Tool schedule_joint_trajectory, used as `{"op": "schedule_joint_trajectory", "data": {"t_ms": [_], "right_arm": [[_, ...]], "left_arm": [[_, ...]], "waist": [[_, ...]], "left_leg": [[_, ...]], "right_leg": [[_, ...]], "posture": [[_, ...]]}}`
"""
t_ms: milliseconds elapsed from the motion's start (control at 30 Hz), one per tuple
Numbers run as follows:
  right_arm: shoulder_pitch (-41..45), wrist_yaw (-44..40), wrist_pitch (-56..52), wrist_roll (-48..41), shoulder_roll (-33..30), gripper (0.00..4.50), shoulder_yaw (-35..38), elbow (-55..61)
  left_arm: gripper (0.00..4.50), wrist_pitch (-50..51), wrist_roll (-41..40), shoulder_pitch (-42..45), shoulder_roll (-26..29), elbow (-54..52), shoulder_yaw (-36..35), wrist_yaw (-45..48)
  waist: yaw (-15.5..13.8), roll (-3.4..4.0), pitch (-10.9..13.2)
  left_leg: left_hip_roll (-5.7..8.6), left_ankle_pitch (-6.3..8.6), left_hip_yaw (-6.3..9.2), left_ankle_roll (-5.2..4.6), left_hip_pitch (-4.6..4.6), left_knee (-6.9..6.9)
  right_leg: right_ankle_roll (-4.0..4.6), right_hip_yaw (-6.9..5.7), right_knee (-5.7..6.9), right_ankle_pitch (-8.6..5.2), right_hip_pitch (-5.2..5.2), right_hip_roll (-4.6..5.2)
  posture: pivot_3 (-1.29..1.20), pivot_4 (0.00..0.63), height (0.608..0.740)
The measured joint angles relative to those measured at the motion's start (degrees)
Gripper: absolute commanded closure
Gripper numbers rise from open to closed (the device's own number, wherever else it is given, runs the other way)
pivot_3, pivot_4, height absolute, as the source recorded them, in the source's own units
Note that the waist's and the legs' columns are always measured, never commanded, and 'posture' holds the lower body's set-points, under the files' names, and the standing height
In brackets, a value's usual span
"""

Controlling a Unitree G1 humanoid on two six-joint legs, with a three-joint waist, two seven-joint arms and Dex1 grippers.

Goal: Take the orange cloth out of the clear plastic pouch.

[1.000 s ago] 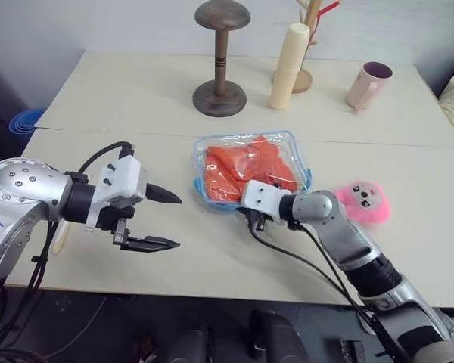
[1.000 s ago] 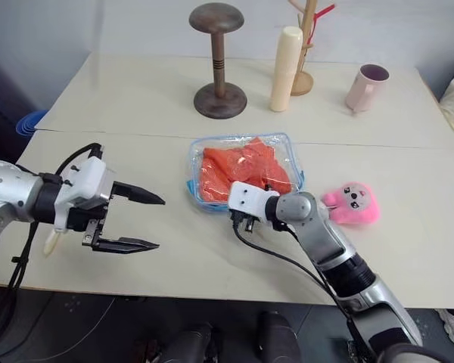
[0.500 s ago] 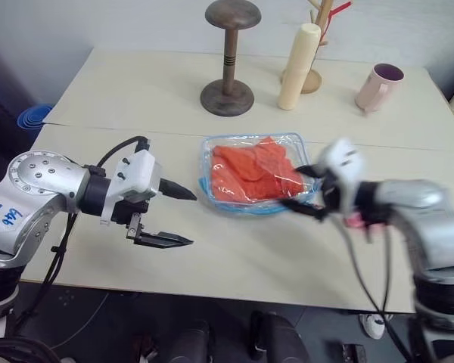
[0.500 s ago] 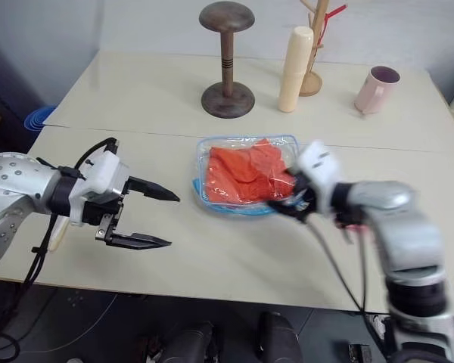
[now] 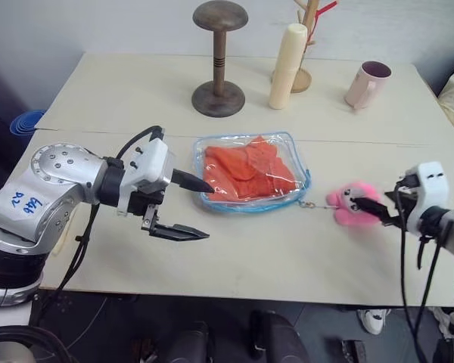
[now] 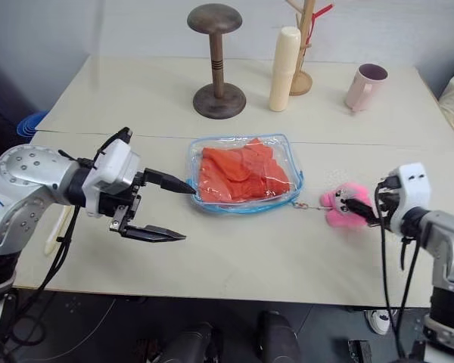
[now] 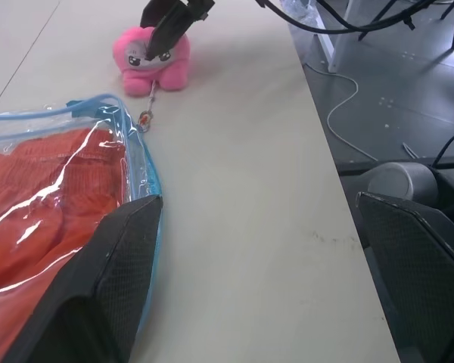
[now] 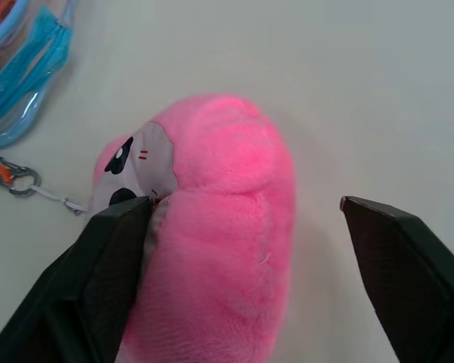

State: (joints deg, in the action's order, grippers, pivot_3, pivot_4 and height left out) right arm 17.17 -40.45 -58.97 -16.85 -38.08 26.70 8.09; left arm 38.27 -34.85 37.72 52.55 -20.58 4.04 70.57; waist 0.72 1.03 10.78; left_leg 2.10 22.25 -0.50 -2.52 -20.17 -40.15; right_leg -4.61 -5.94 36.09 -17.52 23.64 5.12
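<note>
Centrally, the orange cloth (image 5: 248, 172) lies sealed inside the clear plastic pouch (image 5: 293, 152), flat on the table (image 5: 136, 98). At nine o'clock, the left gripper (image 5: 194, 206) stands spread wide, upper finger at the pouch's edge. At three o'clock, the right gripper (image 8: 242, 219) straddles the pink plush toy (image 8: 212, 249), fingers apart.

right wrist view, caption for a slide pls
Open right gripper straddling the pink plush toy beside the pouch's ring pull.
</note>
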Motion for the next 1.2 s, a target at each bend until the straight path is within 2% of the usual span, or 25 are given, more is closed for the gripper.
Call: {"op": "schedule_joint_trajectory", "data": {"t_ms": [267, 333, 467, 533, 667, 833, 967, 1200], "right_arm": [[-4.57, -0.57, -2.70, -8.45, 0.18, 4.08, 5.29, 5.44], [-6.52, -4.76, -1.83, -13.35, -0.86, 4.49, 6.76, 9.10], [-9.75, -12.77, 2.28, -20.10, -5.23, 4.49, 6.08, 19.41], [-11.77, -15.81, 6.69, -19.77, -7.51, 4.49, 0.04, 24.41], [-10.18, -15.36, 18.93, -8.21, -9.03, 4.49, -20.25, 25.88], [-3.15, -11.07, 30.21, 5.07, -6.41, 4.49, -34.37, 20.35], [-0.85, -8.88, 32.31, 8.26, -3.41, 3.28, -38.06, 17.89], [-1.90, -8.94, 33.14, 8.39, -3.56, 0.92, -37.60, 18.70]], "left_arm": [[0.18, -0.40, 0.85, 0.01, 0.02, 0.99, 0.14, 0.35], [0.18, -0.53, 1.10, 0.02, 0.04, 1.12, 0.12, 0.37], [0.18, -0.83, 1.33, 0.03, 0.06, 1.20, 0.11, 0.37], [0.18, -0.89, 1.38, 0.04, 0.04, 1.27, 0.10, 0.37], [0.18, -1.11, 1.54, 0.28, -0.39, 1.44, 0.40, 0.24], [0.18, -1.81, 3.25, 0.28, -2.10, 1.44, 1.69, -0.54], [0.18, -2.84, 6.87, 0.26, -4.38, 1.93, 4.87, -2.37], [0.18, -5.06, 12.28, 3.09, -12.17, 6.76, 10.70, -4.83]], "waist": [[-0.73, 0.00, 0.00], [-0.73, 0.01, 0.01], [-0.65, 0.01, 0.01], [-0.63, -0.02, -0.01], [-0.67, -0.04, -0.01], [-0.60, -0.08, -0.04], [-0.57, -0.09, -0.04], [-0.79, -0.10, -0.05]], "left_leg": [[0.02, 0.00, 0.08, 0.00, -0.04, 0.02], [0.02, 0.00, 0.08, 0.00, -0.04, 0.04], [0.00, 0.00, 0.10, 0.00, -0.02, 0.03], [0.00, 0.00, 0.10, 0.00, 0.00, 0.03], [0.03, 0.00, 0.09, 0.00, 0.00, -0.01], [0.04, 0.00, 0.14, 0.00, -0.01, -0.03], [0.04, 0.00, 0.16, 0.00, -0.03, -0.03], [0.05, 0.00, 0.17, 0.00, -0.05, -0.07]], "right_leg": [[0.00, -0.02, -0.04, 0.00, 0.01, 0.00], [0.00, -0.03, -0.06, 0.00, 0.02, 0.00], [0.00, -0.03, -0.07, 0.00, -0.01, -0.01], [0.00, -0.02, -0.09, 0.00, -0.04, -0.02], [0.00, -0.01, -0.08, 0.00, -0.02, -0.01], [0.00, -0.07, -0.09, 0.00, -0.02, 0.00], [0.00, -0.09, -0.08, 0.00, -0.02, -0.01], [0.00, -0.10, -0.06, 0.00, -0.02, -0.01]], "posture": [[0.00, 0.150, 0.740], [0.00, 0.150, 0.740], [0.00, 0.150, 0.740], [0.00, 0.150, 0.740], [0.00, 0.150, 0.740], [0.00, 0.150, 0.740], [0.00, 0.150, 0.740], [0.00, 0.150, 0.740]]}}
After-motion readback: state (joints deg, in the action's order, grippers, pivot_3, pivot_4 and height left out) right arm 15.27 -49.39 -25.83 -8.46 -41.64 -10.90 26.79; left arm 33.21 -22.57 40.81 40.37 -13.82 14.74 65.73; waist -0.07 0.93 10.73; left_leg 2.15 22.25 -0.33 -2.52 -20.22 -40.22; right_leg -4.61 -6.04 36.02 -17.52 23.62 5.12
